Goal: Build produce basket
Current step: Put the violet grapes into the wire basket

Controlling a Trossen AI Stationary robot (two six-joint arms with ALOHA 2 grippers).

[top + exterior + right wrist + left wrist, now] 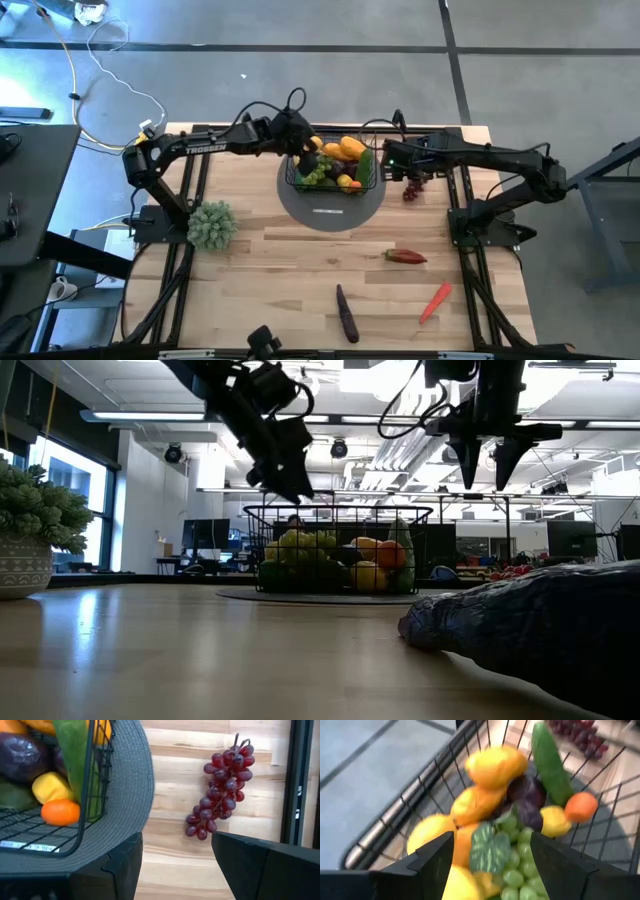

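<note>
Basket [333, 172] nearly full, we've got both arms up beside it.

Basket sits on the grey disc [330, 210] at the table's far middle, w/ lemons, orange pieces, green grapes [517, 857] & a cucumber [550, 762] heaped inside. Our left gripper [305, 150] hangs over the basket's left rim, fingers spread, nothing between them; prob. placed there so a piece drops onto the pile, not onto the table [300, 280]. Our right gripper [412, 172] hovers just right of the basket above the purple grapes [222, 790], fingers apart & empty, so we judge that bunch is the next pick. Still out on the table, well apart from the basket: red pepper [405, 257], aubergine [346, 313], a red-orange piece [435, 302]. Potted plant [211, 224] stands at left.
</note>
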